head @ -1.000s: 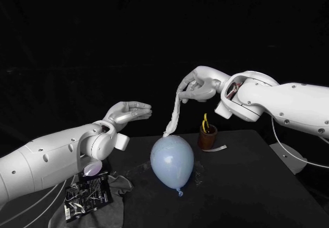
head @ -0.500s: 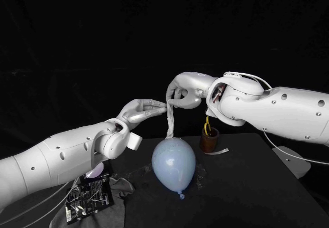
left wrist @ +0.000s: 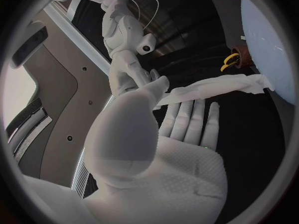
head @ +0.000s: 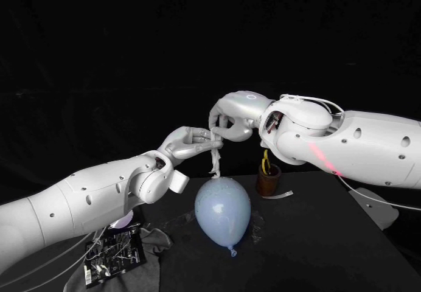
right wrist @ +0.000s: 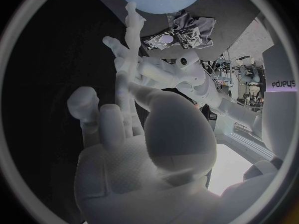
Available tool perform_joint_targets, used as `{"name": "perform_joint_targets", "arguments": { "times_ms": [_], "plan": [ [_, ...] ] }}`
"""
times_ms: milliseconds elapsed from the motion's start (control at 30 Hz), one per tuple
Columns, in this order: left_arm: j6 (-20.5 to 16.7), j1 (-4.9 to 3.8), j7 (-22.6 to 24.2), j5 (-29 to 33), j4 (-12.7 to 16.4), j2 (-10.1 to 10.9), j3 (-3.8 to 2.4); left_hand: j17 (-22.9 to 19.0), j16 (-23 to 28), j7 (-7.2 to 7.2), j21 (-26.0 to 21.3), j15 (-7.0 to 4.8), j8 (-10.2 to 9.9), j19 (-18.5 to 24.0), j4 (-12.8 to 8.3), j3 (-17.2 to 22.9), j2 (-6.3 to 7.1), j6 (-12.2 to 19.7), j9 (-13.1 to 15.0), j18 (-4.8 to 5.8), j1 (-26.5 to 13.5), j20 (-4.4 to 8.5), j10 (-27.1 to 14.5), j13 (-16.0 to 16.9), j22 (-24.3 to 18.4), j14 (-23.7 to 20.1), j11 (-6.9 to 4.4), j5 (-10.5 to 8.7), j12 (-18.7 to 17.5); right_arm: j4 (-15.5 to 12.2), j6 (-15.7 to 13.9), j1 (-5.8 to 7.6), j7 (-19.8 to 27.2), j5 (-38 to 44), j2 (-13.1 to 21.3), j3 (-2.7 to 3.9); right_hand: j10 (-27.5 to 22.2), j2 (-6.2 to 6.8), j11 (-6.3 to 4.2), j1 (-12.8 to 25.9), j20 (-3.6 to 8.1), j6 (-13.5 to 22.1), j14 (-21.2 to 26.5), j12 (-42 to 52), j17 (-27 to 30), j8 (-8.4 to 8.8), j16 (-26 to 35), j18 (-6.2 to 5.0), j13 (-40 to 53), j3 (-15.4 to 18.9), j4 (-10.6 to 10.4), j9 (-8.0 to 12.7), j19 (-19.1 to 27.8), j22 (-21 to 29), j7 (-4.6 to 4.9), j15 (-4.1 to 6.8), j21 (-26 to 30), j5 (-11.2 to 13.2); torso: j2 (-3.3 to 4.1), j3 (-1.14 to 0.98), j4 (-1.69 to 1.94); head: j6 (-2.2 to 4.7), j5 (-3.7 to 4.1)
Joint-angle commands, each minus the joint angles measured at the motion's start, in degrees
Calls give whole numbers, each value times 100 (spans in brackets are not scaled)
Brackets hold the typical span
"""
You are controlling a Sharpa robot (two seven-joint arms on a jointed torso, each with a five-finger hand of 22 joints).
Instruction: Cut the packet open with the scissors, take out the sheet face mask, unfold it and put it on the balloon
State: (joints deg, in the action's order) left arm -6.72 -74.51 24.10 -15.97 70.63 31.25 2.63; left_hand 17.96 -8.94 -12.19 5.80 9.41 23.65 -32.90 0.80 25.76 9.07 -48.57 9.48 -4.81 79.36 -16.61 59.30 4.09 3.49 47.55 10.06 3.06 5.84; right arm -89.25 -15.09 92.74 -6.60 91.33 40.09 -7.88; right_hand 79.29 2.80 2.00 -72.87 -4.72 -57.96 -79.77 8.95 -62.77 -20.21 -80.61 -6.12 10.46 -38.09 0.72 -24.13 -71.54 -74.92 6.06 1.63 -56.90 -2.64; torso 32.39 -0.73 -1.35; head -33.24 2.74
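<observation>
**Up comes our left hand (head: 188,143) to meet the mask (head: 214,160)**

Over the last second our left hand has risen and swung inward from well apart, until its fingers reach the upper part of the mask just below the right hand (head: 230,125). The right hand has drawn in toward the middle too. We keep the mask pinched in the right hand, high enough that it hangs as a narrow folded strip. Its lower end is at the top of the balloon (head: 222,210), which lies on the table (head: 337,243).

We judge this height lets the sheet hang free for unfolding right over its target. The strip runs between the left thumb and fingers, but we cannot tell whether they have closed on it.

Behind the balloon the scissors (head: 263,158) stand in a cup (head: 267,179). The packet (head: 112,250) lies on a cloth (head: 154,237), set aside at the near left.
</observation>
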Motion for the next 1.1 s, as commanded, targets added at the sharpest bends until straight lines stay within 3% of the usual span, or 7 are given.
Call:
{"name": "perform_joint_targets", "arguments": {
  "times_ms": [33, 300, 400, 700, 867, 933, 1100],
  "plan": [
    [19, -15, -23, -331, -17, -28, -9, 17, -74, 12, 71, -34, 4, -293, 10, 107, -10, -114, -6, -147, 94, 1, 99, -10, 23, 121, -25, -26, 42, -29, -197, 6, -207, 429, 23, 6, 45, -41, -6, 1, -11, -46, -49, 29, -31, -96, -35, -62, 10, -25, -18, -382, -59, -450, -3, -4, -39, -14, 0, 1, -2, 7, 3],
    [-185, -17, -153, -488, -54, 1, -9, 52, -237, 37, 184, -98, -16, -821, 101, 506, -282, -273, -14, -268, 216, 0, 241, -25, 56, 330, -71, -24, 46, -50, -228, 5, -321, 625, 93, 7, 60, -31, -13, 7, -5, -55, -71, 34, -64, -106, -45, -53, 15, -34, -24, -388, -91, -464, -11, 3, -84, -15, 2, -2, 1, 1, 3],
    [-230, -18, -181, -476, -72, 36, -8, 55, -264, 20, 175, -94, -48, -825, 162, 573, -300, -250, -24, -283, 179, -3, 219, -33, 46, 333, -57, -26, 17, -51, -208, 5, -349, 675, 121, 7, 66, -25, -16, 10, -3, -59, -83, 35, -85, -110, -51, -50, 18, -38, -27, -391, -100, -467, -14, 5, -94, -14, 1, -3, -2, 4, 19],
    [-224, -19, -211, -338, -83, 120, -7, 50, -300, -2, 114, -73, -122, -732, 370, 437, -48, -193, -44, -285, -80, -9, 176, -29, 18, 274, -27, -29, -33, -45, -148, 6, -379, 724, 160, 7, 73, -19, -19, 14, 0, -64, -94, 37, -105, -115, -57, -46, 20, -41, -31, -393, -114, -474, -17, 8, -115, -15, 4, 1, 3, 1, 27],
    [-188, -20, -212, -305, -54, 114, -7, 51, -333, 86, 78, -102, -17, -688, 352, 568, -207, -389, 9, -275, 98, -9, 249, -18, 13, 264, -87, -27, -10, -36, -135, 6, -381, 729, 148, 6, 76, -16, -20, 16, 1, -65, -100, 38, -116, -117, -60, -48, 21, -44, -33, -394, -110, -471, -19, 9, -105, -14, 6, 4, -2, -8, 17],
    [-187, -21, -223, -299, -38, 105, -7, 58, -384, 150, 81, -151, 122, -752, 218, 739, -353, -578, 87, -283, 335, -7, 450, 8, 22, 321, -169, -26, 78, -29, -134, 6, -380, 730, 136, 6, 76, -16, -20, 16, 1, -65, -100, 38, -116, -117, -60, -48, 21, -44, -33, -394, -110, -471, -19, 9, -105, -14, 7, 4, -1, -11, 13],
    [-216, -24, -262, -219, -29, 93, -7, 58, -424, 185, 90, -187, 242, -826, 113, 867, -356, -670, 171, -303, 412, -6, 623, 18, 30, 396, -221, -28, 137, -5, -151, 6, -372, 731, 99, 6, 77, -13, -21, 18, 2, -66, -100, 38, -112, -118, -58, -49, 22, -46, -36, -395, -107, -468, -20, 11, -96, -14, 2, 0, -1, -13, 15]
  ]
}}
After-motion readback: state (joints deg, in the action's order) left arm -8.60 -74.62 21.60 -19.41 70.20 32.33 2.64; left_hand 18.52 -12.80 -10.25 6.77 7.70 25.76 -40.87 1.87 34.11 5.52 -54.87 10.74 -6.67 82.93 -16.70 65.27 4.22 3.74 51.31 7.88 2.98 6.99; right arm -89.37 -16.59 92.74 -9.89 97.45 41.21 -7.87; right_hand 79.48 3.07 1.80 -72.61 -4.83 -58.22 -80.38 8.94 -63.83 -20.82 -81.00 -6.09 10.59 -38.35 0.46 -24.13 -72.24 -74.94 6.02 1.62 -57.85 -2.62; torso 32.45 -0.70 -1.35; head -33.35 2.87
